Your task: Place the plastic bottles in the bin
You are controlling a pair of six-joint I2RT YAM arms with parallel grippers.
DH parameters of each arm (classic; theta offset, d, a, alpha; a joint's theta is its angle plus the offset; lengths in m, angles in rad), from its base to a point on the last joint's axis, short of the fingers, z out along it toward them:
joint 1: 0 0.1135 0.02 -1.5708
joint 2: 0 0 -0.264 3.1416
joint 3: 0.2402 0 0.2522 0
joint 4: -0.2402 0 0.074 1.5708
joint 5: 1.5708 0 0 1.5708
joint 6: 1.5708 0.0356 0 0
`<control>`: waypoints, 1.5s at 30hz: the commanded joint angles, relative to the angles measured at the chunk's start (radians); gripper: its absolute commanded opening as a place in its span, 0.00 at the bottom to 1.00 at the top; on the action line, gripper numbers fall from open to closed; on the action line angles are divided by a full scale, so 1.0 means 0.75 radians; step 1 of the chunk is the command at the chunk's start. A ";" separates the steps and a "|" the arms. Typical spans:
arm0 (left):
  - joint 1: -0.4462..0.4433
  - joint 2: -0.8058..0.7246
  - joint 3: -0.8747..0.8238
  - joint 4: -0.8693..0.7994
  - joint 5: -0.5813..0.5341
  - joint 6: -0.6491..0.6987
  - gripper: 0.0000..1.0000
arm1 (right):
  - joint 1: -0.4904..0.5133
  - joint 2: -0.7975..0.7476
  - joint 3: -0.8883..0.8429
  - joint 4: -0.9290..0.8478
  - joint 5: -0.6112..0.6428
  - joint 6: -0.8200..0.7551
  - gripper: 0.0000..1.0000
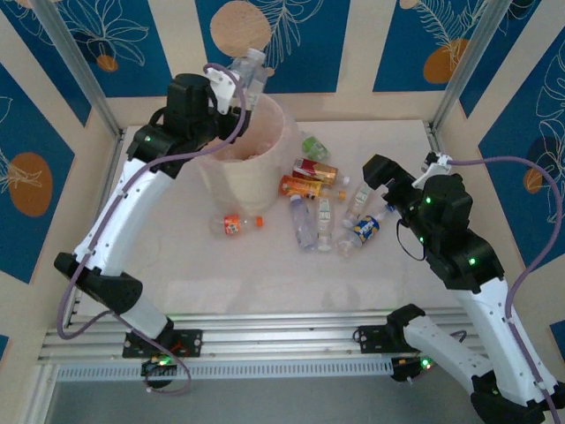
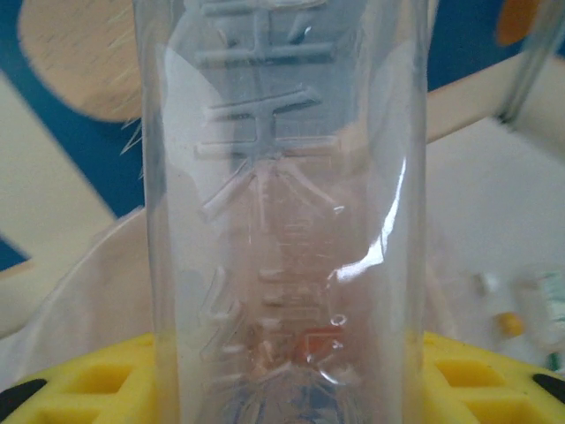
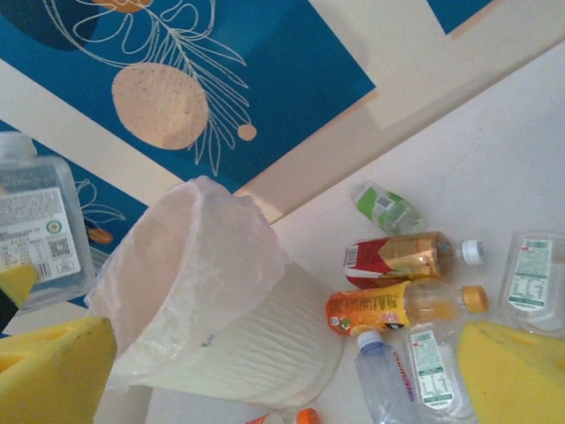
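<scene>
Nearest the rail where both arms are bolted, the right claw (image 1: pixel 385 177) hangs with its yellow pads spread wide and nothing between them, just beside the scatter of loose bottles (image 1: pixel 325 212) on the pale worktop (image 1: pixel 265 283). Among them lie a bottle with a blue and yellow label (image 1: pixel 365 230), an orange-labelled bottle (image 1: pixel 237 223) off by itself, an orange one (image 1: pixel 300 186), a red-labelled one (image 1: pixel 315 170) and, furthest back, a crushed green one (image 1: pixel 314 146).

Beyond them stands the bin (image 1: pixel 247 181), its thin liner (image 3: pixel 207 256) bunched loosely over the rim.

Furthest off, the left claw (image 1: pixel 237 88) is closed partway around a clear bottle (image 2: pixel 282 212), holding it above the bin's far rim.

To my eye the drop sits close to that edge. Let go from there, the bottle could clip the rim or the slack liner and fall behind the bin. A low arm could also snag the liner or nudge the light bin.

Raised characters run up the clear bottle's wall, but I cannot read them. Its white label carries a square code. The other labels' print is too small to make out.
</scene>
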 commanded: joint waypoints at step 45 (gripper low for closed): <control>0.175 0.531 0.365 -0.574 -0.332 0.110 0.77 | -0.379 0.253 -0.289 -0.447 -0.066 0.092 0.99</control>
